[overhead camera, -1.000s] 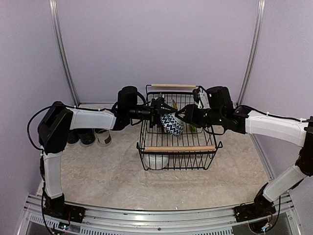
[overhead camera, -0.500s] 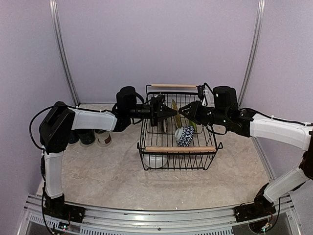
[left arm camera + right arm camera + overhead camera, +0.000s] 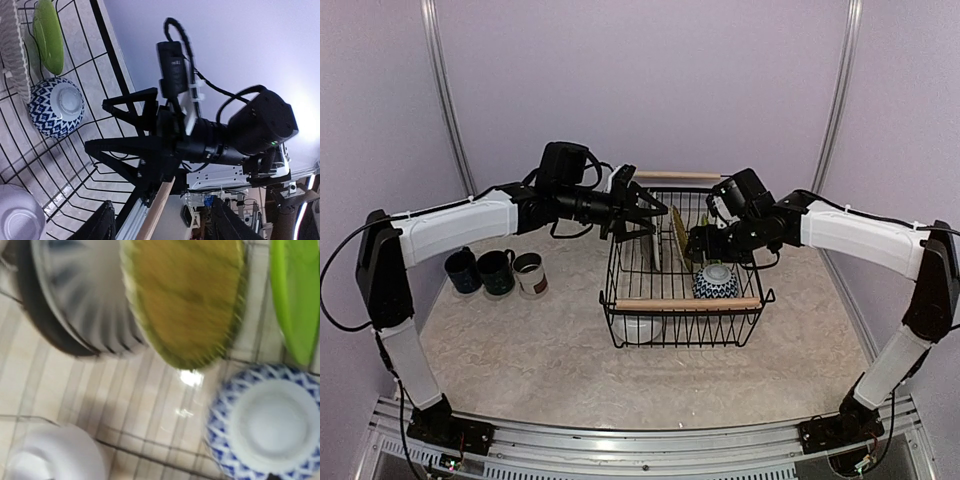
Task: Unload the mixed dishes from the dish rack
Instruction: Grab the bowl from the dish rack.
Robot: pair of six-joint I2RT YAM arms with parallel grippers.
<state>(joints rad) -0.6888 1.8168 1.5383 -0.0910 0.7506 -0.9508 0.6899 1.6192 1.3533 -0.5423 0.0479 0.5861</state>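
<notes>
The dish rack (image 3: 688, 303) stands mid-table. In it an upturned blue-patterned bowl (image 3: 717, 282) lies at the front right, also in the left wrist view (image 3: 55, 107) and the right wrist view (image 3: 265, 425). A white bowl (image 3: 642, 327) sits at the front left. The striped plate (image 3: 85, 305), an olive plate (image 3: 185, 300) and the lime-green plate (image 3: 295, 295) stand upright. My left gripper (image 3: 655, 212) is open and empty above the rack's left side. My right gripper (image 3: 692, 243) hovers over the plates; the left wrist view shows it open (image 3: 95, 125).
A navy mug (image 3: 462, 270), a dark green mug (image 3: 498, 272) and a white-brown cup (image 3: 529, 275) stand in a row on the table left of the rack. Purple walls close in the back and sides.
The patterned bowl was up between the two grippers; it now lies in the rack's front right. The left arm has risen. The right gripper has moved lower over the plates.
</notes>
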